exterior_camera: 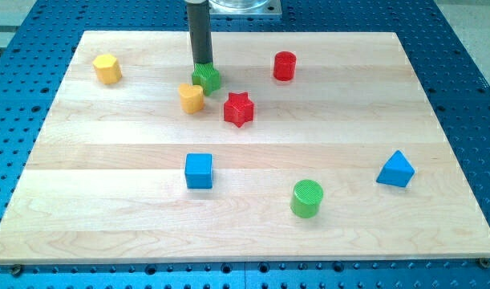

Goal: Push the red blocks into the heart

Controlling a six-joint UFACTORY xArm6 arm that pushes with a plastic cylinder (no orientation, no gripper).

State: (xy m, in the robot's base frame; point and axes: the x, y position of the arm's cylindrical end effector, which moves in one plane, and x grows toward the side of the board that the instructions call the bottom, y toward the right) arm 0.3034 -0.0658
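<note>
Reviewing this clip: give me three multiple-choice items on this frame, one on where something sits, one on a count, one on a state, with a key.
1. Where is my tip?
A. At the green block near the view's top
B. Beside the blue cube
C. At the board's right edge

2. How many red blocks are on the board?
A. One
B. Two
C. Four

3. How does the yellow block beside the tip stand relative to the green one?
A. Stacked on it
B. Close beside it, at its lower left
C. Across the board from it

Key:
1 A, the rod ends right at the green block.
2 B, a red star and a red cylinder.
3 B, the yellow block sits by the green one's lower left.
</note>
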